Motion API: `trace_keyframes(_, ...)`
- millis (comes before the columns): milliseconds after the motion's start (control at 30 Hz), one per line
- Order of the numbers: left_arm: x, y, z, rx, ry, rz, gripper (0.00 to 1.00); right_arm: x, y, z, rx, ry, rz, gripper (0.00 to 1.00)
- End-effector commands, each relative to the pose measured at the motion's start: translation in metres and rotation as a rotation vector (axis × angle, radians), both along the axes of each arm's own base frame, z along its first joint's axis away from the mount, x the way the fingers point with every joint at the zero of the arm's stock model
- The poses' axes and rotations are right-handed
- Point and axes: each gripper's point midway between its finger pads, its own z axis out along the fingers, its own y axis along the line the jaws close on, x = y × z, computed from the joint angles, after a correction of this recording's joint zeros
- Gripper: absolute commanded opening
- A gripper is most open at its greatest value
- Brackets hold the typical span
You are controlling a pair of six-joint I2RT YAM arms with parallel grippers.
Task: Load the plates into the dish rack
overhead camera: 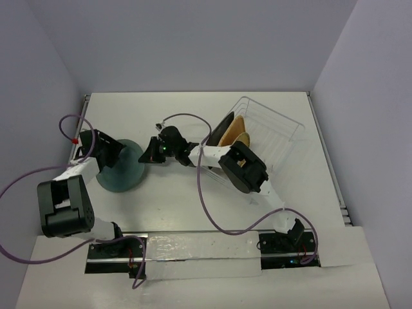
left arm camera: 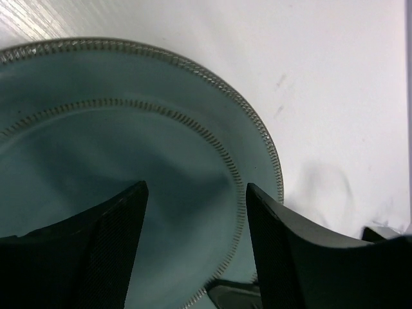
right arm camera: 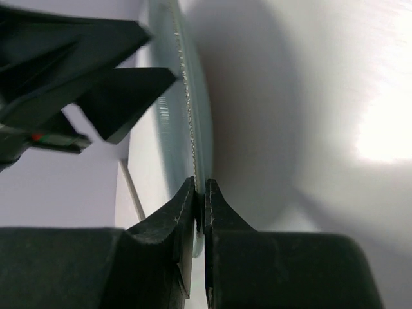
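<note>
The round teal-grey plate (overhead camera: 125,177) is held up left of centre above the table and covers the lower left of the left wrist view (left arm camera: 116,161). My right gripper (overhead camera: 147,153) is shut on its right rim; the right wrist view (right arm camera: 199,190) shows the rim (right arm camera: 193,129) edge-on between the pads. My left gripper (overhead camera: 117,158) is open over the plate's far-left part, with its fingers (left arm camera: 109,244) apart above the glaze. The dish rack (overhead camera: 273,119) at the right holds the black square plate (overhead camera: 223,129), the tan bamboo plate (overhead camera: 233,132) and the yellow bamboo plate (overhead camera: 244,140) on edge.
The right arm (overhead camera: 241,167) stretches across the rack's near-left corner. Purple cables (overhead camera: 206,199) loop over the table in front. The left arm's base (overhead camera: 136,246) stands near the left wall. Walls close the table on three sides.
</note>
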Motion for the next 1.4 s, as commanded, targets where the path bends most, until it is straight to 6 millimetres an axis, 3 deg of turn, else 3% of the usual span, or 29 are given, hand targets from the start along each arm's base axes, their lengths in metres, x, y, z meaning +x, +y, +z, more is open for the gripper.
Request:
trace_keyframes(0,-0.003,-0.001,0.069,0.065,-0.094,-0.046,0.84,0.003,-0.001,0.134,0.121,-0.442,0.014,0.0)
trace_keyframes(100,-0.011,0.007,0.143,0.138,-0.242,-0.012,0.97,0.0,-0.012,0.175,0.106,-0.604,-0.015,0.0)
trace_keyframes(167,-0.02,0.009,0.178,0.153,-0.323,0.025,0.99,-0.001,-0.019,0.195,0.099,-0.652,-0.035,0.0)
trace_keyframes(400,-0.053,0.012,0.249,0.196,-0.493,0.09,0.99,-0.006,-0.057,0.243,0.056,-0.739,-0.118,0.0)
trace_keyframes(467,-0.059,0.012,0.257,0.196,-0.506,0.098,0.99,-0.009,-0.066,0.255,0.05,-0.765,-0.124,0.0)
trace_keyframes(633,-0.066,0.006,0.266,0.191,-0.553,0.075,0.99,-0.028,-0.102,0.315,0.046,-0.908,-0.124,0.0)
trace_keyframes(733,-0.067,0.006,0.262,0.19,-0.541,0.076,0.99,-0.041,-0.141,0.363,0.045,-1.013,-0.155,0.0)
trace_keyframes(867,-0.066,0.0,0.262,0.185,-0.558,0.039,0.99,-0.051,-0.194,0.411,0.017,-1.144,-0.175,0.0)
trace_keyframes(1000,-0.062,-0.021,0.27,0.184,-0.628,-0.104,0.99,-0.058,-0.23,0.424,-0.033,-1.191,-0.15,0.0)
trace_keyframes(1167,-0.075,-0.065,0.312,0.24,-0.831,-0.411,0.99,-0.041,-0.293,0.422,-0.166,-1.206,-0.225,0.0)
trace_keyframes(1300,-0.082,-0.083,0.322,0.231,-0.901,-0.523,0.99,-0.045,-0.335,0.436,-0.288,-1.31,-0.194,0.0)
trace_keyframes(1367,-0.083,-0.089,0.319,0.211,-0.908,-0.57,0.99,-0.052,-0.346,0.44,-0.36,-1.391,-0.151,0.0)
